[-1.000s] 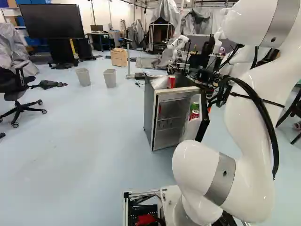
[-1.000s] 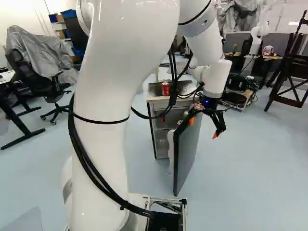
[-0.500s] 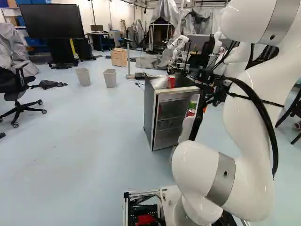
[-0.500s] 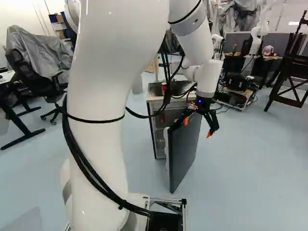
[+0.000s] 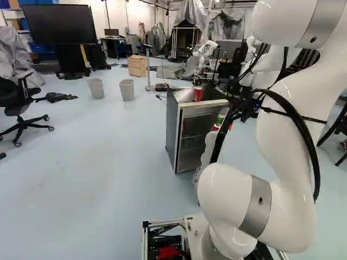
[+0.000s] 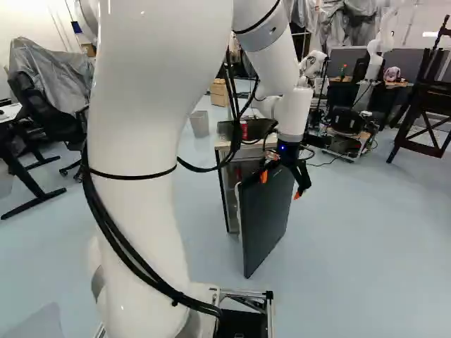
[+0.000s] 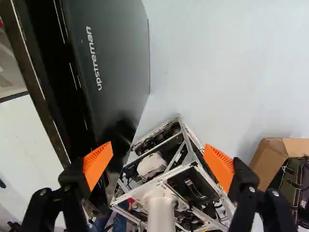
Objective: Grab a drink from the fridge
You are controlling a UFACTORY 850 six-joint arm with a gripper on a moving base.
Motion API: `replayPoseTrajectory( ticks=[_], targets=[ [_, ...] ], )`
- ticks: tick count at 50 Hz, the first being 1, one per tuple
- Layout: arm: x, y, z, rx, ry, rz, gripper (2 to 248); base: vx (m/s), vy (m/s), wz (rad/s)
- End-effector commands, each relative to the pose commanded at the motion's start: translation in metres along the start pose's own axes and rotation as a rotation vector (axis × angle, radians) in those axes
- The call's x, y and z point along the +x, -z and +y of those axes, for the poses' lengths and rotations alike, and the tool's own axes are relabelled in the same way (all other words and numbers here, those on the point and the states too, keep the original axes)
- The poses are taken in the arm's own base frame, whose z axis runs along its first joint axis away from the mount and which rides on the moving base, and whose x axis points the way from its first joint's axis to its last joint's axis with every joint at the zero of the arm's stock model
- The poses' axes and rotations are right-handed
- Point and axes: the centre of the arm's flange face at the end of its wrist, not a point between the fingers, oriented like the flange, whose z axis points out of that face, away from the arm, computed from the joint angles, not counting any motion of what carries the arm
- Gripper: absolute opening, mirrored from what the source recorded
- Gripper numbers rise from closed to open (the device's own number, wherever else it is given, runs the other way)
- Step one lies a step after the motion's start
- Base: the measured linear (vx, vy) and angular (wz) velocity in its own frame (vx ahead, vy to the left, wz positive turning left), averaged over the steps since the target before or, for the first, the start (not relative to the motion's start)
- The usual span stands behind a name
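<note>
Black gripper hangs at the dark fridge door in the right base view, one orange pad in front of the door's face, the other past it. In the wrist view, the gripper stands wide open with nothing gripped; one finger overlaps the door; contact is unclear. The fridge is partly open. A green can and a red can show at the door's inner side, partly hidden. Another red can stands on the fridge top.
My base frame shows beyond the fingers in the wrist view, with a cardboard box to one side. Two grey bins stand left of the fridge. Another robot is behind it. A dark wooden stand is at the right.
The fridge door has swung partway toward closed, hiding more of its cans. The arm and gripper have moved left in the right base view along with it. The base has not moved.
</note>
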Motion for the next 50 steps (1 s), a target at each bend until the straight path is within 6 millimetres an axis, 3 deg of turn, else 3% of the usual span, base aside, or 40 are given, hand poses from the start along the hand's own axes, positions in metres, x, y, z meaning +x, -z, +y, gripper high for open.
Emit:
replayPoseTrajectory(
  ticks=[50],
  targets=[
    [-0.022,-0.004,-0.055,-0.006,0.109,0.049,247,0.0,0.0,0.0]
  ],
)
